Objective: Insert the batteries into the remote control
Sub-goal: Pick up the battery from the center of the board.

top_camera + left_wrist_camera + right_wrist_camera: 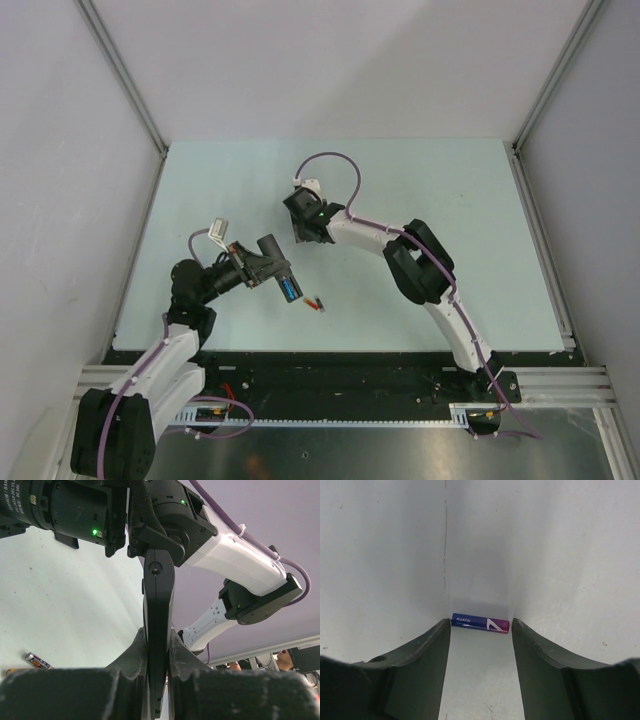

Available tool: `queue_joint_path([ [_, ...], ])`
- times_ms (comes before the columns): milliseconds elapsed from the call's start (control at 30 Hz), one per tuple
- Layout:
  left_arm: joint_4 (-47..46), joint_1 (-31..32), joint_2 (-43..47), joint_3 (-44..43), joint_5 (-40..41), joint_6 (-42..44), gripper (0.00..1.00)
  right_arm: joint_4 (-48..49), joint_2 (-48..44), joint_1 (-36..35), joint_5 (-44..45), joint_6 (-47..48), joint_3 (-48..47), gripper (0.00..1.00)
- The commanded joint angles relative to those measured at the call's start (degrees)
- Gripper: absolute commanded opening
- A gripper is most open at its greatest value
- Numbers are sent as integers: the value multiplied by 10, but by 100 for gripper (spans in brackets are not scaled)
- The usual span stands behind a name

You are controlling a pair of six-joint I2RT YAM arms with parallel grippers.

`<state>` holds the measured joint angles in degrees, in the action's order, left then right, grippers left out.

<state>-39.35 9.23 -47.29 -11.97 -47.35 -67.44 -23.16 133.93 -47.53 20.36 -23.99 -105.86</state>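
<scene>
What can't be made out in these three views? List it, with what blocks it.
- The recess of the remote control: the left wrist view shows it edge-on, and in the top view it is too small.
- Its lower end: left wrist view, buried between the fingers of the left pincer.
- The blue battery on the table: top view, hidden under the right pincer.
- Whether the right pincer touches that battery: right wrist view, gaps too fine.

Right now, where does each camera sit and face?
Top external: above and behind the bases, looking down at the table; left arm, right arm show.
Left wrist: on the left gripper, looking along its fingers shut on the remote control.
Right wrist: on the right gripper, looking down at a blue battery between open fingers.
Shared: top and left wrist both show the remote control, right arm.
</scene>
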Motion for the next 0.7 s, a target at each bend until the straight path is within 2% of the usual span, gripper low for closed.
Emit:
queue_joint_path([
  [0, -17, -5, 13, -5, -13, 5, 0, -38, 28, -4, -9, -9, -23, 54],
  [267, -17, -5, 11, -7, -15, 6, 0, -27, -17, 5, -20, 17, 37, 40],
  [367, -18, -5, 14, -8, -20, 3, 0, -24, -74, 13, -23, 53, 87, 35],
  [500, -18, -5, 17, -8, -22, -2, 0, -15, -161, 37, -55, 155, 170, 34],
  [600, -18, -4, 22, -8, -31, -5, 0, 18, -243, 42, -108, 255, 261, 38],
  [667, -17, -4, 22, -7, -39, -4, 0, 29, -284, 38, -117, 303, 289, 36],
])
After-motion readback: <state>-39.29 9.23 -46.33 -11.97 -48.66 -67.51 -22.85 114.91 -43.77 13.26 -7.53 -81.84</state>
